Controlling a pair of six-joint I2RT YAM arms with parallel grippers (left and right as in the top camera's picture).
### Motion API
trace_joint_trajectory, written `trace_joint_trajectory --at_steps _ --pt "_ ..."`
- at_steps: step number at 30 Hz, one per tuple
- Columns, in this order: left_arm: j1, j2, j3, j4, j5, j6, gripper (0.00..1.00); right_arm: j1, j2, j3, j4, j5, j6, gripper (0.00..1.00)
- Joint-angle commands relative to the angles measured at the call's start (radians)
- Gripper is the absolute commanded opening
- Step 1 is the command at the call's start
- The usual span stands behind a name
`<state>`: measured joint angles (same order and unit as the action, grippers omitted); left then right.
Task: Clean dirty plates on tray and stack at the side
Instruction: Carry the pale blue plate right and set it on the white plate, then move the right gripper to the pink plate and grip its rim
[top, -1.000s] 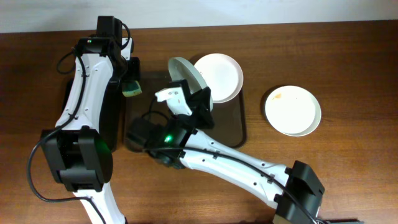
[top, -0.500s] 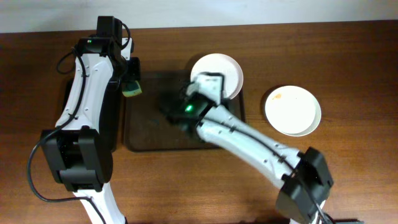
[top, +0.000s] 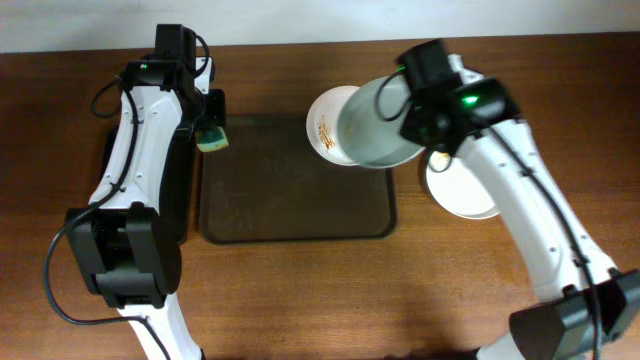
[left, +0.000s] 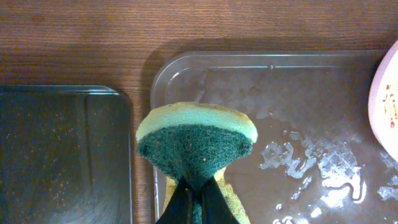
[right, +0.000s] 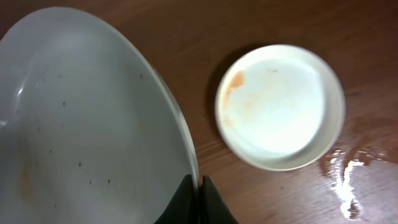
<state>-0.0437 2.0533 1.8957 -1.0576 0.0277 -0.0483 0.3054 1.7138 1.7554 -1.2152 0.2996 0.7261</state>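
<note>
Right wrist view, closest in: pinches the rim of the pale blue-green plate (right: 87, 118) between the pressed-together fingers of the right gripper (right: 198, 199), with the plate tilted and held up off the table (right: 205, 37). Shows a few dark specks and a faint brownish smudge on that plate's face. Further off, finds a white plate (right: 280, 106) lying flat on the bare wood, off the tray. Looks mostly clean, yet carries an orange smear (right: 235, 81) near its rim, with a wet patch (right: 345, 180) just beside it.

Left wrist view, same order: nips a green-and-yellow sponge (left: 196, 140) in the tightly closed left gripper (left: 198, 202), green scouring face toward the camera, over the edge of the dark-brown tray (left: 280, 81). Reveals a film of water on the tray floor, a smaller black tray (left: 62, 155) just beside it, and at the far side the rim of a second white plate (left: 387, 93) streaked brown-orange.

From overhead, places the lifted plate above the tray's far corner, partly covering the streaked plate and near the one on the table.

Reads as roughly midway: one plate set aside, one in the air and probably bound for the stack, one plainly dirty on the tray and yet to be wiped. Leaves the stacking itself not yet done — no plate on another.
</note>
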Motion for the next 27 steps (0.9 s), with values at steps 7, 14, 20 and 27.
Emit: trace_joint_trajectory --at_steps 7,14,20,27 --pt "0.001 0.0 -0.001 0.006 0.014 -0.007 0.01 -0.436 -0.039 -0.071 -0.018 -0.158 -0.162 0.04" --pt "0.001 0.0 -0.001 0.005 0.014 -0.007 0.01 -0.484 -0.039 -0.428 0.216 -0.135 -0.169 0.04" --pt "0.0 0.0 -0.001 0.006 0.013 -0.006 0.01 -0.484 -0.034 -0.571 0.338 -0.115 -0.168 0.04" --pt "-0.002 0.0 -0.001 0.002 0.013 -0.006 0.01 -0.483 -0.034 -0.566 0.365 -0.161 -0.224 0.98"
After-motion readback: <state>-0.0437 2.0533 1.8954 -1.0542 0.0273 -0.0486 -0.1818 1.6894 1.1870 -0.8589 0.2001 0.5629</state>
